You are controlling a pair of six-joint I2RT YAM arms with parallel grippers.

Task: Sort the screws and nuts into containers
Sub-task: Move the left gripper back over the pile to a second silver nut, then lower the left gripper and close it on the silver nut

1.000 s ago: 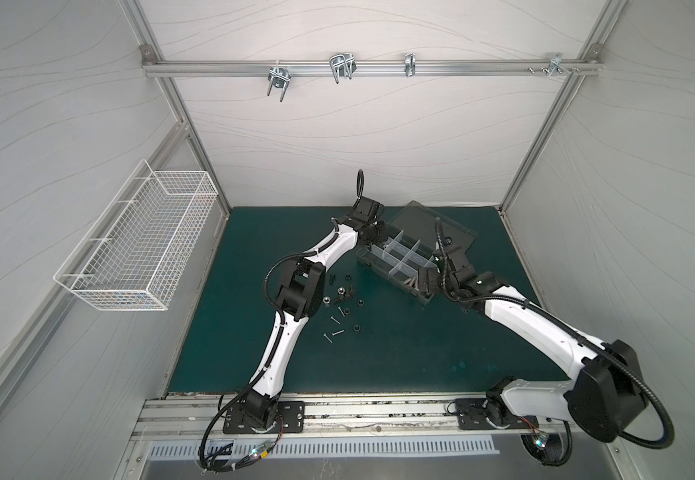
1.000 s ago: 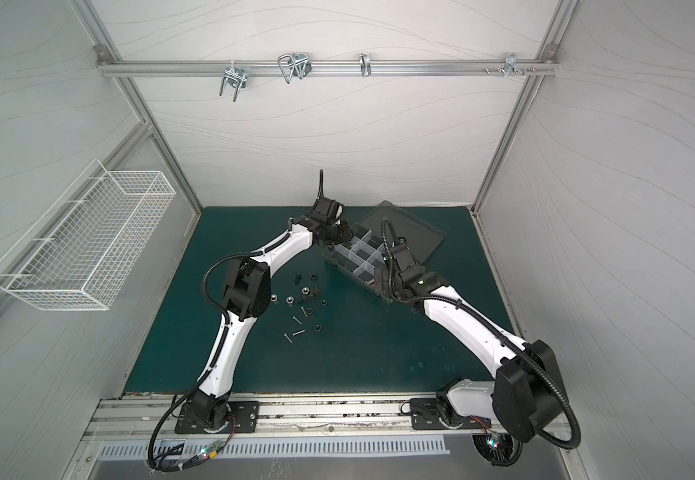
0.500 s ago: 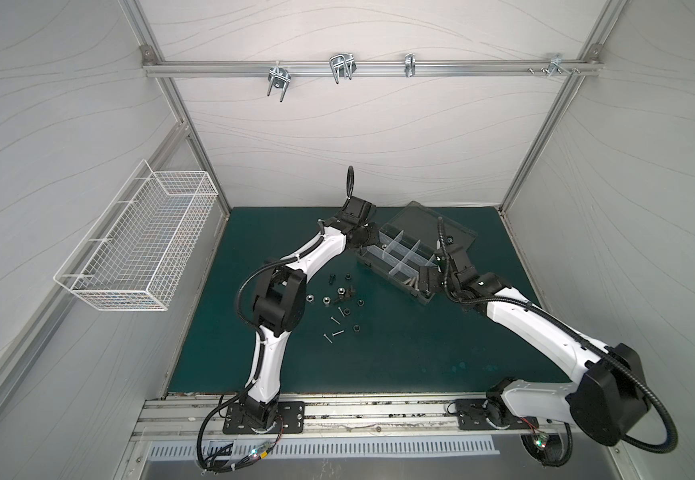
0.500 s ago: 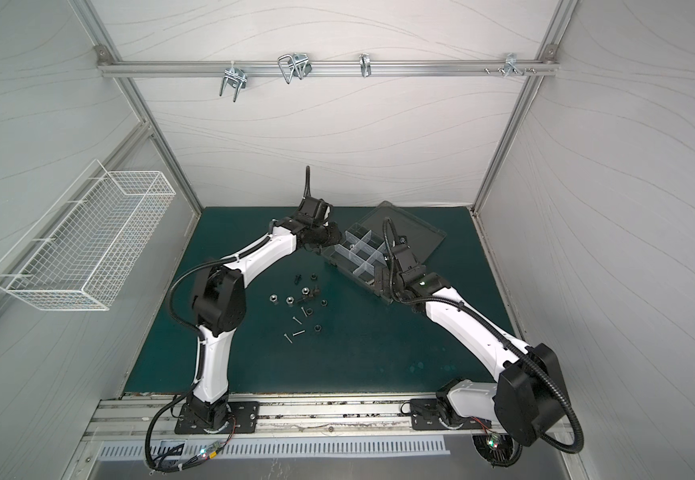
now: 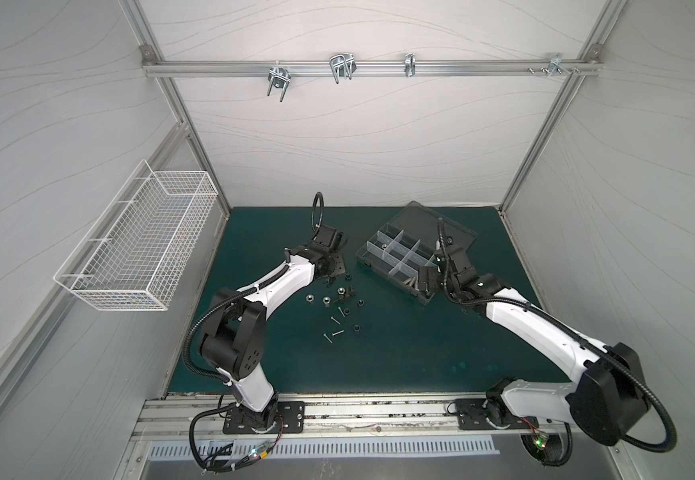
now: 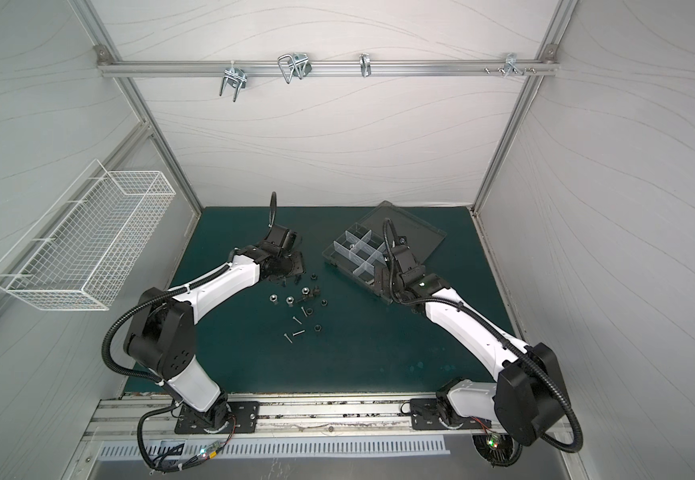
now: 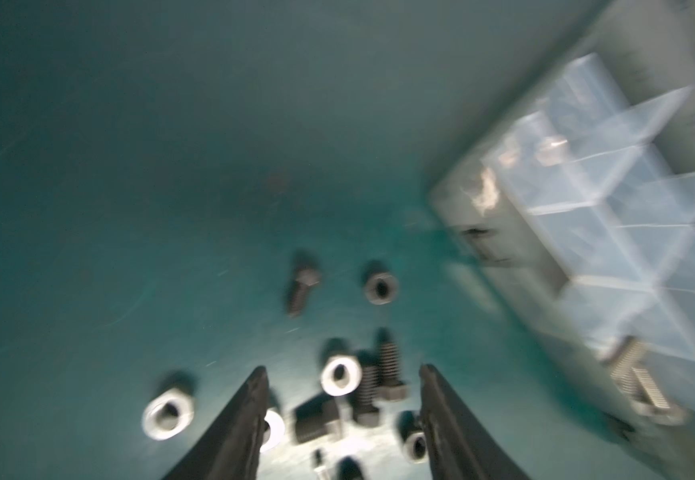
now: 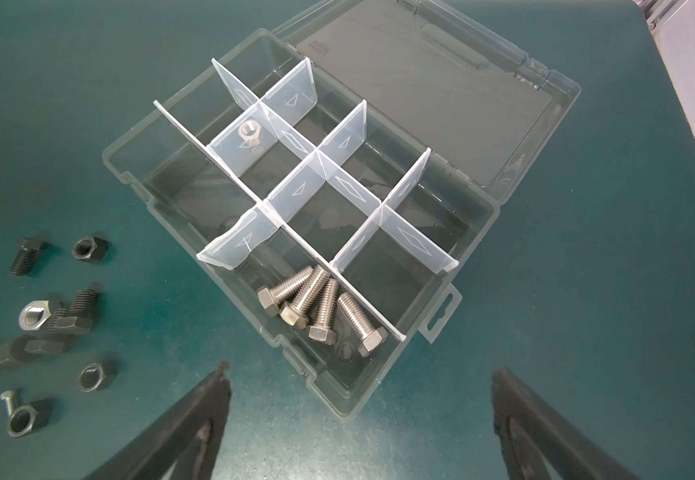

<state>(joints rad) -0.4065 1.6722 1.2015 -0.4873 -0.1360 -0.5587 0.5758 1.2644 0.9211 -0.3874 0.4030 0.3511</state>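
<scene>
Left gripper (image 7: 343, 369): spread, holding nothing.
Right gripper (image 8: 361, 369): spread wide, empty.
Risk: silver nut (image 7: 341, 376) touches black bolts (image 7: 387, 365), eight o'clock of box (image 5: 379, 276); closing may pinch both.

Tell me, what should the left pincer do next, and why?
Probably lower the left pincer a little and close on the loose silver nut showing between its open jaws. It holds nothing, and a matching sorted nut already sits in the organizer box.
</scene>
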